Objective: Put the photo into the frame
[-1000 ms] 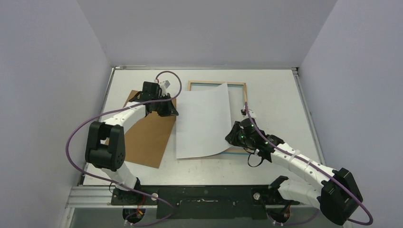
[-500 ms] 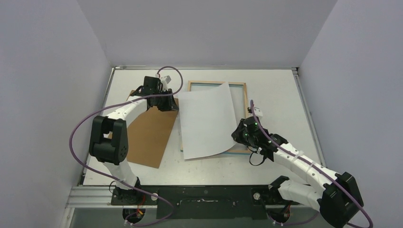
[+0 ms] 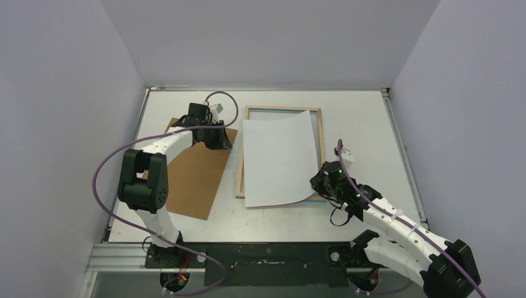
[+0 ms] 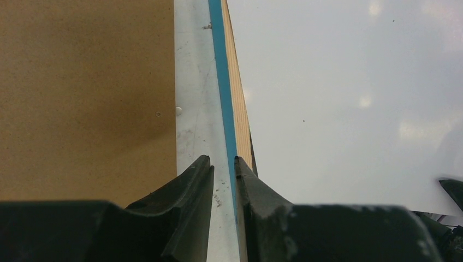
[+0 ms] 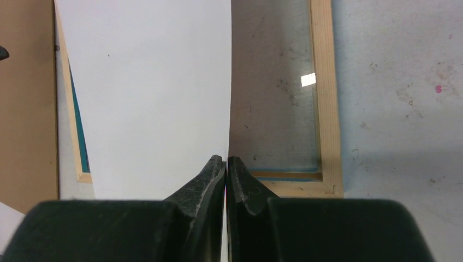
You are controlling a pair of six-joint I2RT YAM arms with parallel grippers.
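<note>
Well, my right gripper (image 5: 226, 160) pinched the photo (image 5: 147, 82) tight; my left gripper (image 4: 223, 161) stood barely open, holding nothing. Photo lay skewed over the frame (image 5: 326, 98), so pulling cd crease it.

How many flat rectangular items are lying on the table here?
3. A brown board at left, the frame in the middle, and the photo resting blank side up across the frame. Anything under the photo would be hidden.
</note>
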